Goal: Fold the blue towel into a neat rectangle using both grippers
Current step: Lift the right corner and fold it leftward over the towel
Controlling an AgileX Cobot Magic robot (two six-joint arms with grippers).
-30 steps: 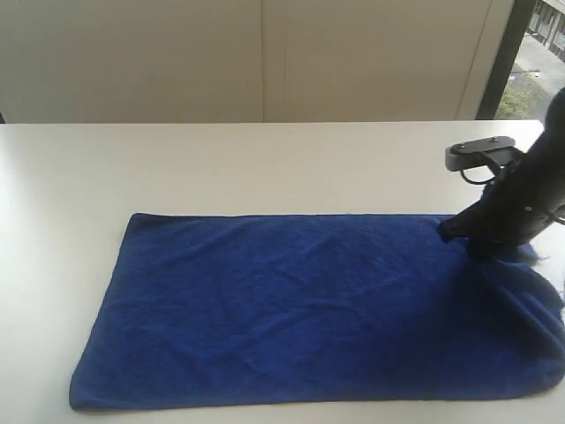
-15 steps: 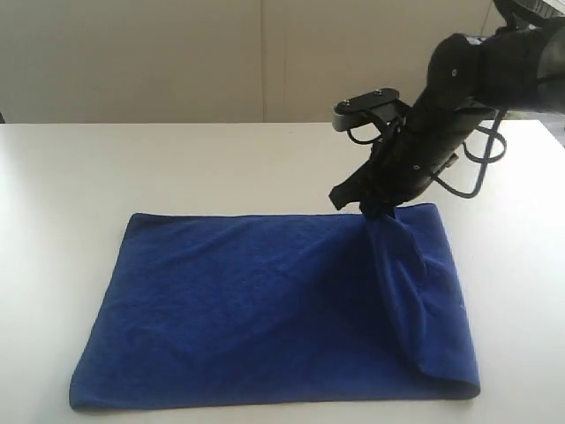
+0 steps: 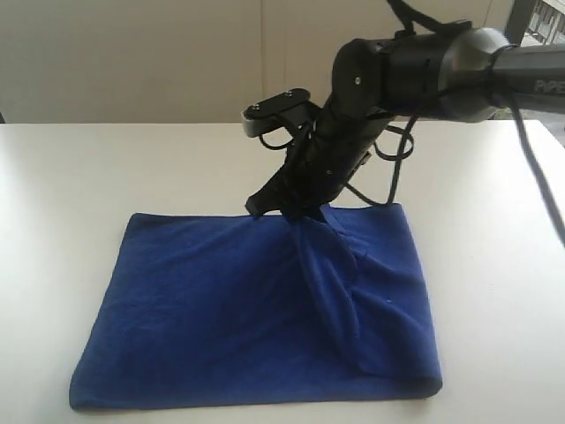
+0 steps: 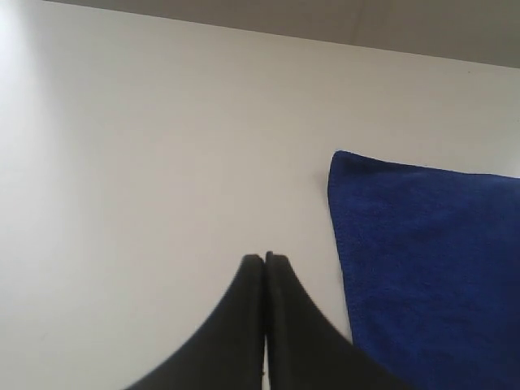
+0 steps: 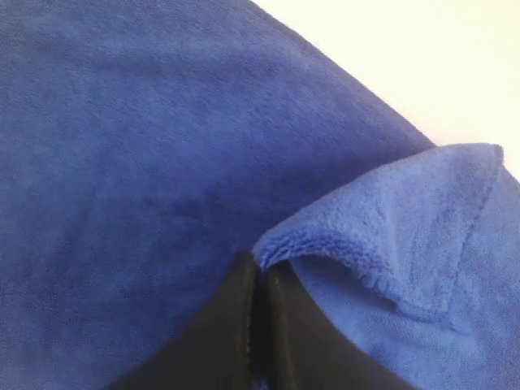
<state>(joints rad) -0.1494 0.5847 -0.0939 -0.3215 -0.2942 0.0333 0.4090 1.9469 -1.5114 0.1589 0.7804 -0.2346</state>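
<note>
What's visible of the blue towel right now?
The blue towel is deep royal-blue plush cloth, microfibre by the look, with stitched edges. Most lies flat on the white table; its right end is doubled over leftward, one corner pinched in the shut right end effector and lifted, cloth draping below it.

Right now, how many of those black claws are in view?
2. The right gripper, over the blue towel, is shut on a lifted corner of it. The left gripper is shut and empty, over the white table beside the towel; the exterior view does not show it.
</note>
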